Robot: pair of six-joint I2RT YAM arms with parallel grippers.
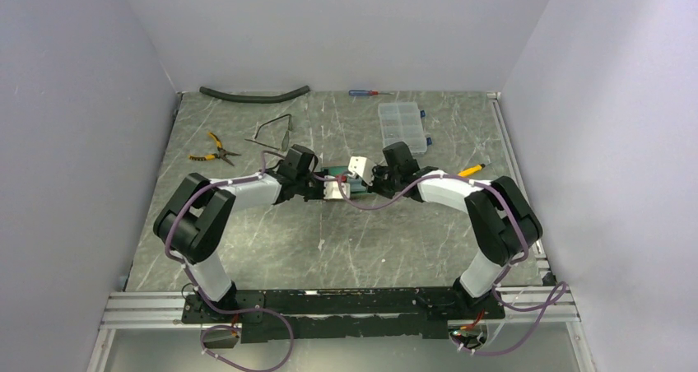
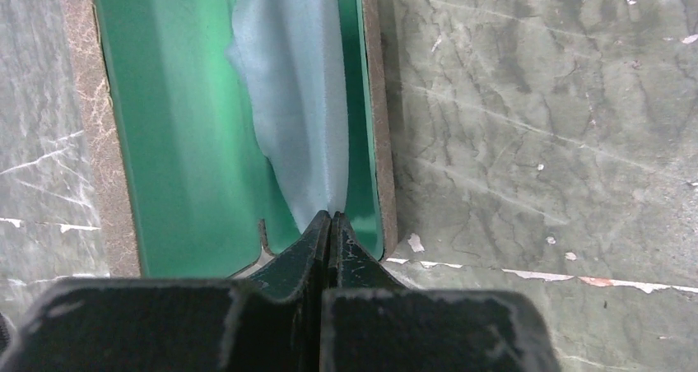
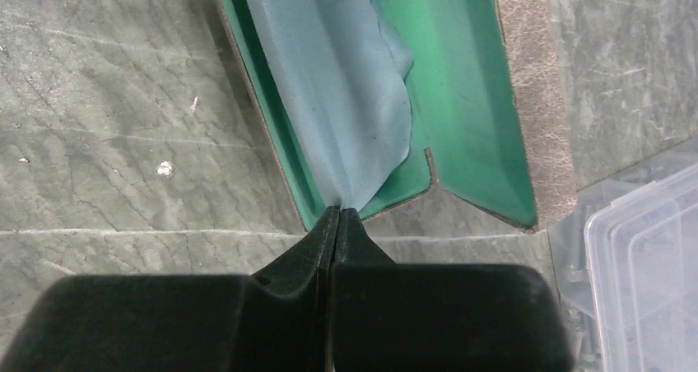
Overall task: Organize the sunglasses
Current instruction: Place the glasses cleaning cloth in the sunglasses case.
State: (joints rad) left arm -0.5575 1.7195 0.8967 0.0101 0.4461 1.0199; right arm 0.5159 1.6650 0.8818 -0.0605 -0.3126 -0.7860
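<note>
Crowded mid-table by case [image 2: 165,141], cloth [image 2: 296,100], left gripper [image 2: 330,217] and right gripper [image 3: 338,211]; passable along near table [image 1: 329,248]; hemmed behind by pliers [image 1: 214,148], sunglasses [image 1: 276,133], plastic box [image 1: 402,125].

Case [image 1: 333,174] mostly hidden btwn arms — sunglasses [image 1: 274,133] too small for detail.

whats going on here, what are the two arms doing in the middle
Both arms are over the open brown case with green lining in the middle of the table. The left claw and the right claw are each shut on an end of the pale blue cloth lying inside it. The sunglasses lie untouched farther back on the left, near the yellow-handled pliers, not yet in the case.
</note>
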